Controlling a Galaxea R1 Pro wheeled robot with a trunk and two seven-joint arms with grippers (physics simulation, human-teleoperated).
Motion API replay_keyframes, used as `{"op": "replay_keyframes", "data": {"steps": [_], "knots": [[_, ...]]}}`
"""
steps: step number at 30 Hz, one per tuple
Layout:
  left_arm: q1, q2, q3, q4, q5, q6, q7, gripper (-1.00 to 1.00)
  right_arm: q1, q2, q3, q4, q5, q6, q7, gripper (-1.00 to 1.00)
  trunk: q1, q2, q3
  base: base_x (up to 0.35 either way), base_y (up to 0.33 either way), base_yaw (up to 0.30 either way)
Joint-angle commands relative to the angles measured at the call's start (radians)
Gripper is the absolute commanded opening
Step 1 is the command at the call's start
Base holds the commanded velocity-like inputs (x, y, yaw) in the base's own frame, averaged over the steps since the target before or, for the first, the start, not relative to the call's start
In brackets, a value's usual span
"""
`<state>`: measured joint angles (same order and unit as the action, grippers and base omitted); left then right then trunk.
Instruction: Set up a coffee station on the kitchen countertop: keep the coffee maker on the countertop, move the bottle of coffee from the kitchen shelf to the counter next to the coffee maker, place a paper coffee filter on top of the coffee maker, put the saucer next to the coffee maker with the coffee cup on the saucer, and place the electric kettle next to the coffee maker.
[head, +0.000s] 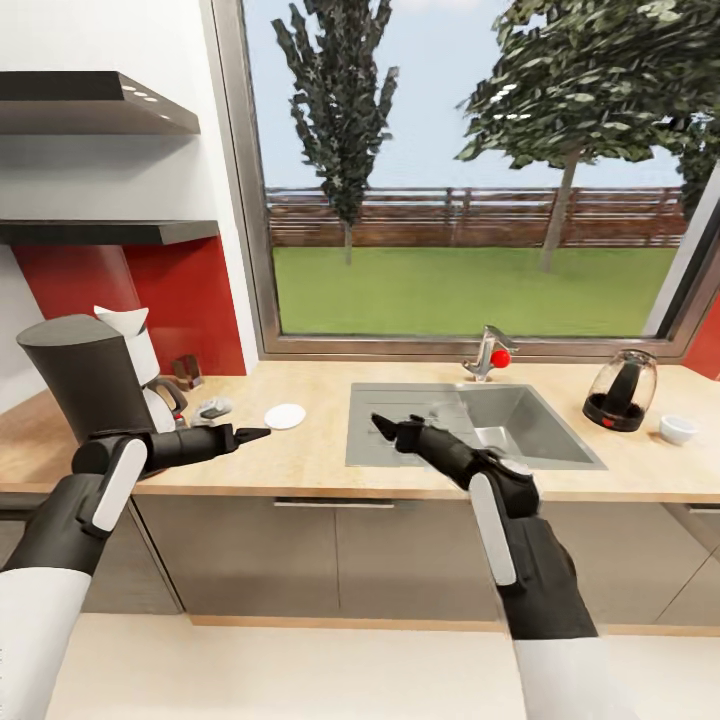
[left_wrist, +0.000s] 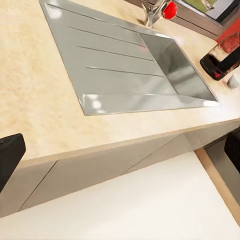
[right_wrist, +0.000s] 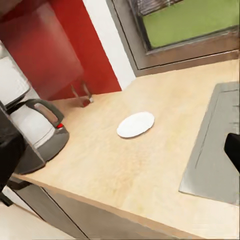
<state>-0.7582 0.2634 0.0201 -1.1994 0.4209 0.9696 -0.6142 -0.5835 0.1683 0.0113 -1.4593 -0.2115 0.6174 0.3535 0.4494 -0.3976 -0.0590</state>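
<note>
Here the left black tool (head: 262, 433) hangs wide open, empty, just short of the flat round white saucer (head: 285, 416), pointing at the steel sink (head: 520, 420). The right black tool (head: 378, 426), whether parted I cannot tell, points from the sink toward the tall dark grey coffee maker (head: 88, 378) on the light-wood surface (head: 310, 455).

The left arm (head: 170, 447) hides the coffee maker's (head: 95, 380) base. Beside the coffee maker, a small grey object (head: 212, 408) is too blurred to identify.
</note>
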Motion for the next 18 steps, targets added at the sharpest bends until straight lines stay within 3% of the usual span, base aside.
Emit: {"op": "replay_keyframes", "data": {"steps": [1,2,3,4,5,7,10,11,18], "knots": [[-0.001,-0.001,0.002,0.0,-0.002,0.004,-0.004,1.0,-0.038,0.0,-0.002,0.006,-0.043,0.02,-0.055,1.0,0.001,-0.002,-0.003,0.0,0.0,0.0],[-0.001,-0.001,0.002,0.0,-0.002,0.004,-0.004,1.0,-0.053,0.0,-0.002,0.01,-0.062,0.028,-0.083,1.0,0.001,-0.002,-0.003,0.0,0.0,0.0],[-0.001,-0.003,0.003,0.0,-0.002,0.004,-0.003,1.0,-0.108,-0.001,-0.003,0.027,-0.144,0.06,-0.201,1.0,0.001,-0.002,-0.003,0.0,0.0,0.0],[-0.001,-0.003,0.003,0.0,-0.001,0.004,-0.003,1.0,-0.119,-0.001,-0.003,0.032,-0.164,0.067,-0.23,1.0,0.001,-0.002,-0.003,0.0,0.0,0.0],[-0.001,-0.003,0.003,0.0,-0.001,0.003,-0.003,1.0,-0.143,-0.002,-0.004,0.045,-0.225,0.082,-0.315,1.0,0.001,-0.002,-0.003,0.0,0.0,0.0],[0.001,-0.004,0.003,0.0,0.004,0.003,-0.003,1.0,-0.16,-0.006,-0.005,0.057,-0.317,0.093,-0.405,1.0,0.001,-0.002,-0.003,0.0,0.0,0.0],[0.001,-0.004,0.003,0.0,0.006,0.002,-0.003,1.0,-0.165,-0.008,-0.004,0.061,-0.375,0.097,-0.432,1.0,0.001,-0.002,-0.003,0.0,0.0,0.0],[0.002,-0.009,0.003,0.0,0.005,0.002,-0.002,1.0,-0.167,-0.012,0.0,0.063,-0.412,0.101,-0.445,1.0,0.001,-0.002,-0.003,0.0,0.0,0.0],[0.001,-0.027,0.007,0.058,0.004,-0.031,-0.002,1.0,-0.168,-0.017,0.004,0.068,-0.42,0.123,-0.45,1.0,0.001,-0.002,-0.003,0.18,0.0,0.0]]}}
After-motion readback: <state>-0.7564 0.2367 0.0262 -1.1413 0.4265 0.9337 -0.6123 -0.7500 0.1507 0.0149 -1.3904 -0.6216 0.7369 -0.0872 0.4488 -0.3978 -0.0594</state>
